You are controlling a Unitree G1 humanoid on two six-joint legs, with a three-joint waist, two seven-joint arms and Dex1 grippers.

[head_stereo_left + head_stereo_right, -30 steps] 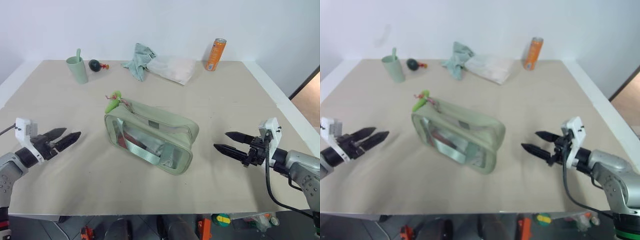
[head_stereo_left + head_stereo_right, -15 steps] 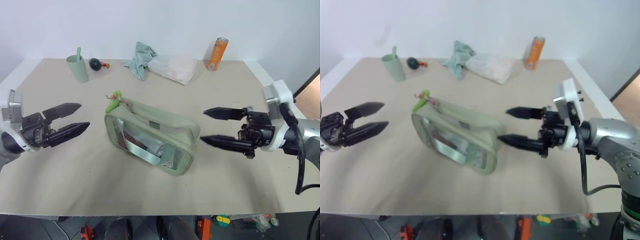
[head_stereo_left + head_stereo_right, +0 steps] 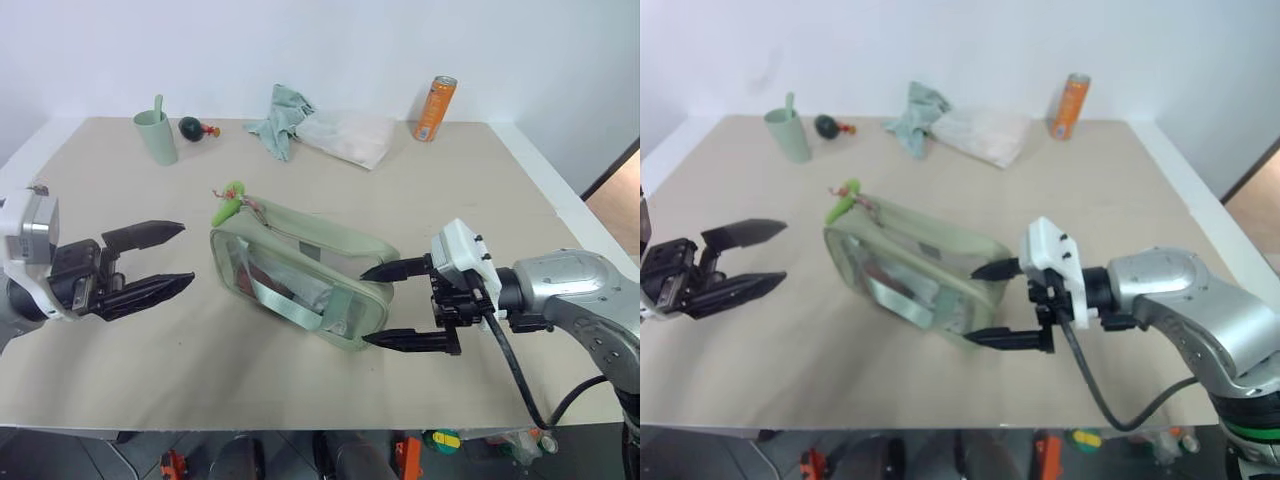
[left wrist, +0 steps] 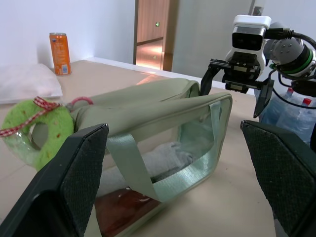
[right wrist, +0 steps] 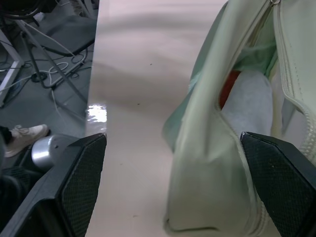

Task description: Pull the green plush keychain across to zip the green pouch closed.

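Note:
The green pouch (image 3: 300,275) lies slantwise at the table's middle, and a gap in its top shows grey and red contents in the right wrist view (image 5: 224,118). The green plush keychain (image 3: 226,203), a fuzzy lime ring with red thread (image 4: 37,131), hangs off the pouch's far left end. My left gripper (image 3: 188,253) is open, level and a short way left of the pouch, pointing at it. My right gripper (image 3: 364,308) is open, its two fingers straddling the pouch's near right end with nothing gripped.
Along the back of the table stand a pale green cup (image 3: 156,135), a dark green round toy (image 3: 189,127), a teal cloth (image 3: 280,115), a white bag (image 3: 345,135) and an orange can (image 3: 434,108). The table's front edge runs well below both grippers.
Both arms have come inward and up. The right gripper has travelled left from well clear of the pouch to around its right end. The left gripper has edged right, still open.

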